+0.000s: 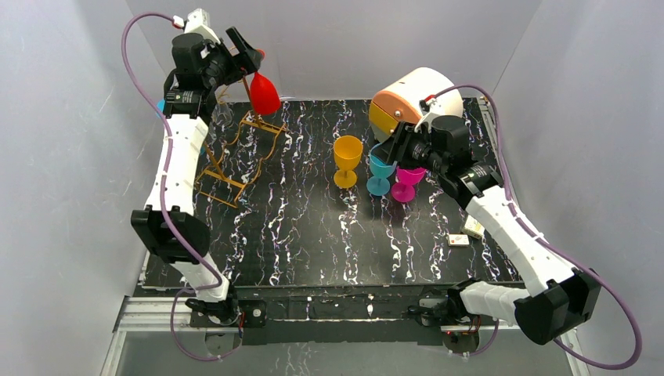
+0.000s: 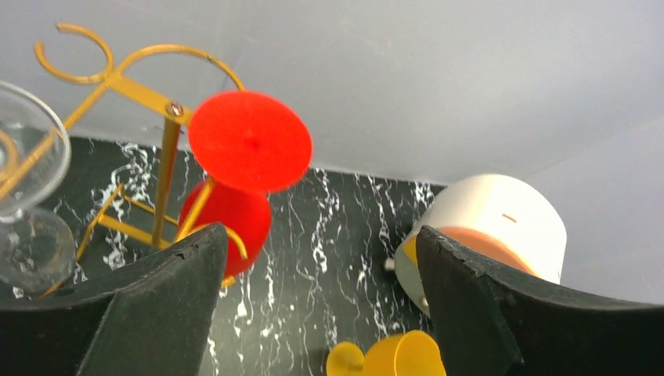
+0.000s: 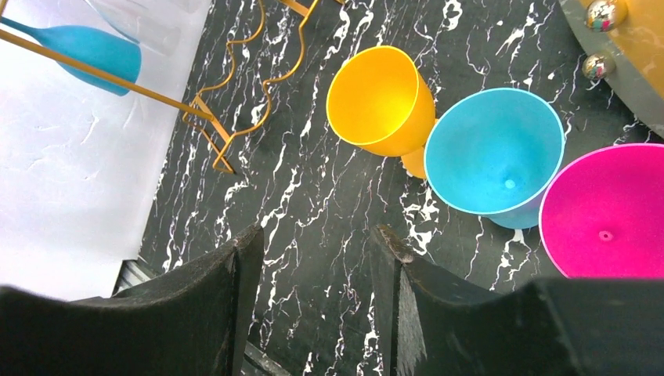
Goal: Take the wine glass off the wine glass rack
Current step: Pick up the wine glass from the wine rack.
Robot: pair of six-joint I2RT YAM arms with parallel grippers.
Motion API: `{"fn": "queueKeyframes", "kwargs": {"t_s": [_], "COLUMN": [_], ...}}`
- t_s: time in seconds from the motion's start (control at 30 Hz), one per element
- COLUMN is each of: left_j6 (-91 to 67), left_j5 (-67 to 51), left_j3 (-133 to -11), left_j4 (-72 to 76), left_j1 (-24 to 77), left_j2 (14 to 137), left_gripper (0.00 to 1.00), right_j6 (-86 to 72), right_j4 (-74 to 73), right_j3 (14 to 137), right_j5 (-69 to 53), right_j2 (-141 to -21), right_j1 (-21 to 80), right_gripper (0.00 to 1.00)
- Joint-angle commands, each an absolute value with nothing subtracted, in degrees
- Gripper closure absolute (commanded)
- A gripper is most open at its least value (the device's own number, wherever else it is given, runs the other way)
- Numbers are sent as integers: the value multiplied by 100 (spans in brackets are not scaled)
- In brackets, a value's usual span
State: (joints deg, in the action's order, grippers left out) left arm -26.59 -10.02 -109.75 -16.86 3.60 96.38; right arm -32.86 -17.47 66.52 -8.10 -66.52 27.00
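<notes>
The gold wire wine glass rack (image 1: 244,149) stands at the back left of the black marbled table (image 1: 313,235). A red wine glass (image 1: 265,92) hangs upside down from its top hooks (image 2: 168,106); in the left wrist view its round foot (image 2: 250,141) sits above the bowl (image 2: 231,219). My left gripper (image 1: 246,50) is raised beside that foot, open wide (image 2: 321,247), with nothing between its fingers (image 2: 156,305). A clear glass (image 2: 27,164) and a blue glass (image 3: 94,48) also hang on the rack. My right gripper (image 1: 395,149) is open (image 3: 317,243) and empty above the table.
Yellow (image 1: 347,160), cyan (image 1: 380,174) and magenta (image 1: 407,182) glasses stand upright mid-table, just left of my right gripper. A white and orange drum-shaped object (image 1: 411,98) lies at the back right. Two small boxes (image 1: 467,232) lie near the right edge. White walls enclose the table.
</notes>
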Motion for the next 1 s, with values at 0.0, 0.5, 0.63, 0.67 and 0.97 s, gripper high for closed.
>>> {"fn": "queueKeyframes", "kwargs": {"t_s": [0.0,0.5,0.63,0.67,0.97], "left_j6": [-2795,-2897,-2980,-3010,-3289], "left_j5": [-864,-1176,-1236,-1261,-1386], "left_j3": [-11607,-12030,-12030,-12043,-12056], "left_j4": [-1431,-1748,-1750,-1762,-1698], "left_j1": [163,27,20,11,9], "left_j2": [9975,10821,10899,10924,11002], "left_gripper": [16,35,44,45,53], "right_j6": [-3464,-3483,-3485,-3481,-3499], "right_j4": [-1644,-1688,-1688,-1688,-1696], "right_j3": [6813,6811,6813,6812,6804], "right_j5": [-1027,-914,-931,-932,-967], "right_j2": [-6748,-6679,-6696,-6697,-6662], "right_j1": [2685,2685,2683,2683,2681], "right_gripper": [39,39,39,38,38]}}
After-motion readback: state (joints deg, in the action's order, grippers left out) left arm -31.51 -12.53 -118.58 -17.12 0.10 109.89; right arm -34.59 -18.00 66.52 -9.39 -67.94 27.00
